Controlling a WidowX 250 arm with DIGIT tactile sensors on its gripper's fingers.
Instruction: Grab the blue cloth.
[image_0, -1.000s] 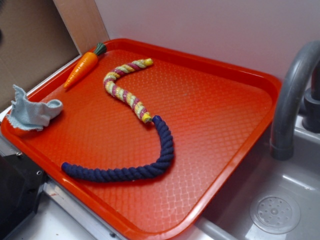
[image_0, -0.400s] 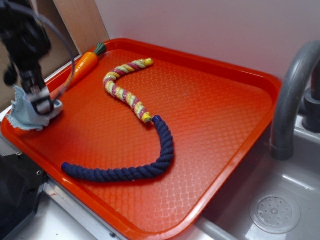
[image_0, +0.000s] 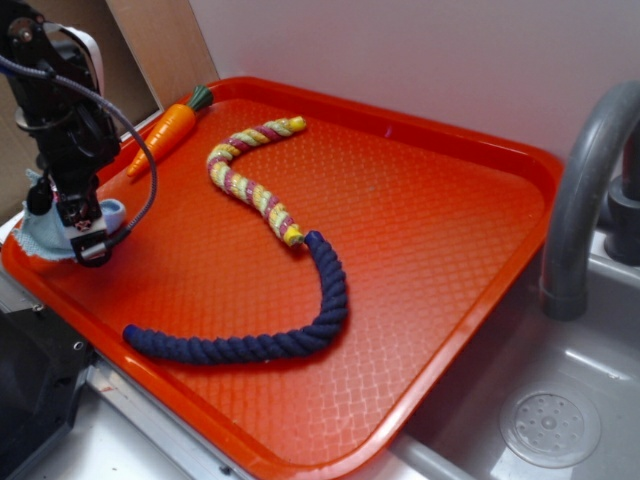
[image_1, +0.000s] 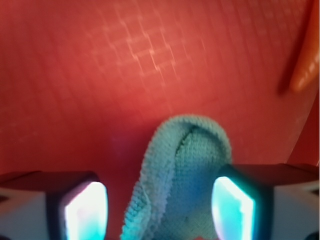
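The blue cloth (image_0: 45, 232) is a pale knitted rag lying on the near left corner of the orange tray (image_0: 420, 230). My gripper (image_0: 88, 240) has come down right over it and hides most of it in the exterior view. Seen from the wrist, the blue cloth (image_1: 185, 175) lies between my two fingers, nearer the right finger (image_1: 234, 206). A gap of bare tray shows between the cloth and the left finger (image_1: 84, 210). The gripper (image_1: 159, 209) is open.
A toy carrot (image_0: 168, 130) lies at the tray's far left edge, close behind the arm. A braided rope (image_0: 270, 260), striped at one end and navy at the other, curves across the tray's middle. A grey faucet (image_0: 585, 180) and sink drain (image_0: 550, 425) stand at the right.
The arm came into view from the upper left and dropped onto the cloth. Since 0.4 s ago it has settled slightly lower and nearer the tray's front; the cloth stays in place.
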